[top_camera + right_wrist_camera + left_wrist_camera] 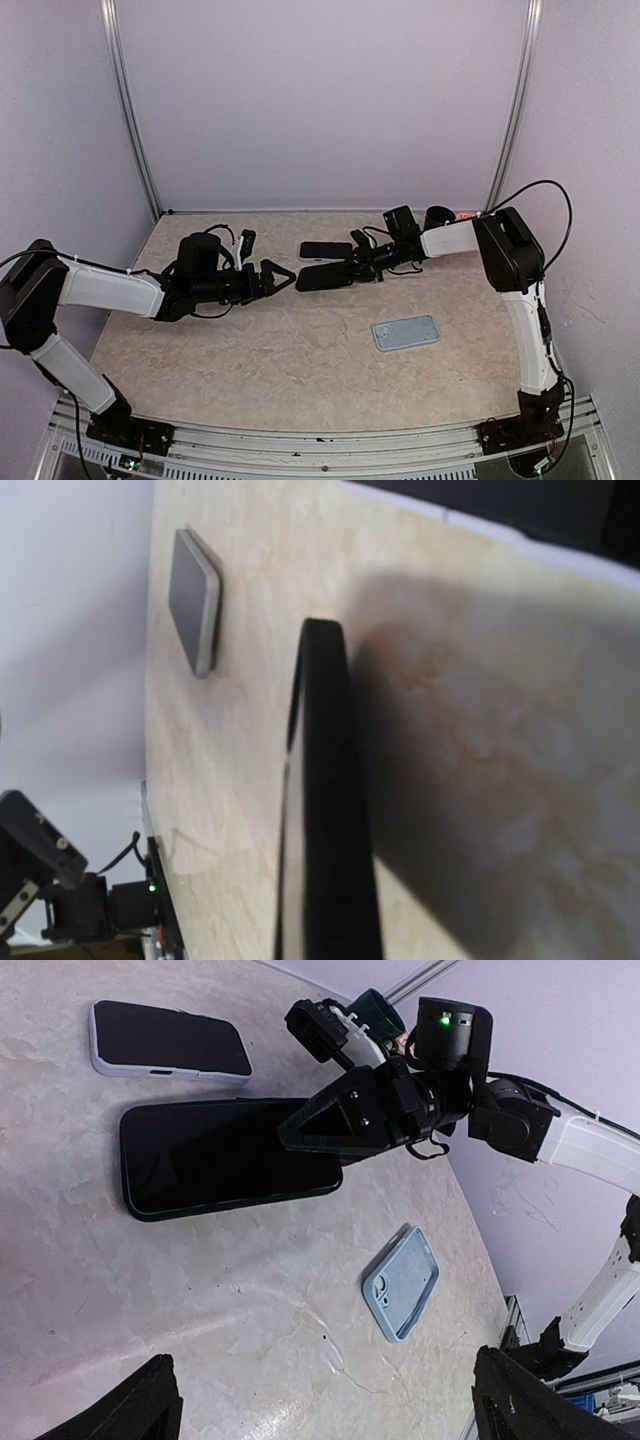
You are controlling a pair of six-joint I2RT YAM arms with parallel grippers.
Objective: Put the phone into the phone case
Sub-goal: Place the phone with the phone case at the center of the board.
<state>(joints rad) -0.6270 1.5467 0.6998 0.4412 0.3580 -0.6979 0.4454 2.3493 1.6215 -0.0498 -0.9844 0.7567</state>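
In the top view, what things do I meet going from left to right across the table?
Left end effector, black phone, blue phone case. The white-edged phone overlaps the black one, so it is omitted.

We see black phone [322,278] held off surface [300,370]: R jaws at one end, L jaws spread wide just beside other end; blue case [406,332] well apart.

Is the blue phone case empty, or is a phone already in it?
Empty. The blue case lies bare, rim and camera cutout showing; the black phone is held apart from it, the right gripper at its end.
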